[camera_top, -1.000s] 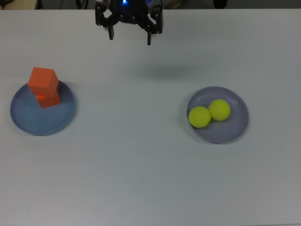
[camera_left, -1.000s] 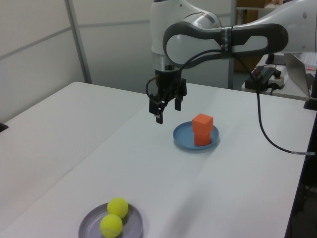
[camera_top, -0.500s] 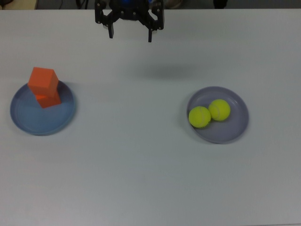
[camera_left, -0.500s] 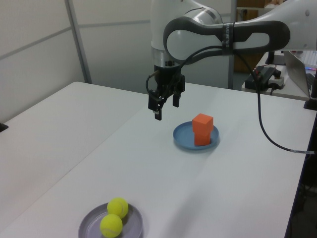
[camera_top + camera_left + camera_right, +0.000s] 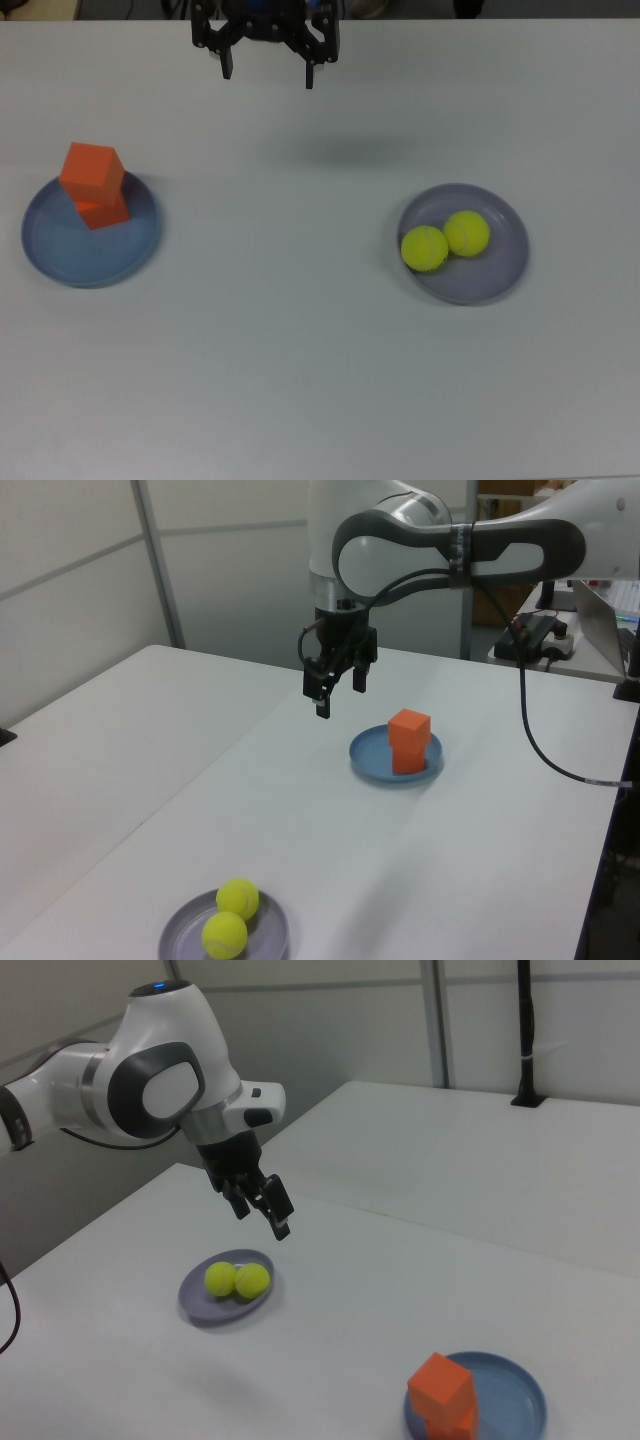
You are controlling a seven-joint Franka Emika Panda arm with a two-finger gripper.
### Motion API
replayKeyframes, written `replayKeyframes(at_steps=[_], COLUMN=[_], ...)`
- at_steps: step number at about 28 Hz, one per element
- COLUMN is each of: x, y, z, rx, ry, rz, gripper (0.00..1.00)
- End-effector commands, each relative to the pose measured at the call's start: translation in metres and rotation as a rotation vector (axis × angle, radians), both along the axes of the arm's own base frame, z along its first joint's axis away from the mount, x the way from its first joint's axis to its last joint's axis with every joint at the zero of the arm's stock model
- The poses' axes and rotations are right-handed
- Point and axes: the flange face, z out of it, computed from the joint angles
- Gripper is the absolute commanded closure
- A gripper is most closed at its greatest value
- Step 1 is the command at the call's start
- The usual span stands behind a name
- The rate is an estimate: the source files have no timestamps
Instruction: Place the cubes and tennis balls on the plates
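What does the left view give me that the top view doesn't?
Only the left view shows much of the robot arm, the wall panels behind the table, and a side desk with a cable. It also shows the orange cubes plainly stacked one on the other. Only the top view shows the full round outlines of the blue plate and the grey plate. Both show the two tennis balls together on the grey plate, the cubes on the blue plate, and the gripper raised with jaws open, holding nothing.
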Motion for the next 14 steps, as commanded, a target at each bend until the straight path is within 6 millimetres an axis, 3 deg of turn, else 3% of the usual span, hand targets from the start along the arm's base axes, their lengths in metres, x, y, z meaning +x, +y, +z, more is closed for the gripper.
replayKeyframes(at_steps=[1, 14], x=[-0.0057, -0.0039], y=[-0.0040, -0.0074], z=[0.0050, 0.0000], rx=[0.014, 0.013], ry=[0.021, 0.030], rz=[0.004, 0.002], gripper=[0.00, 0.00])
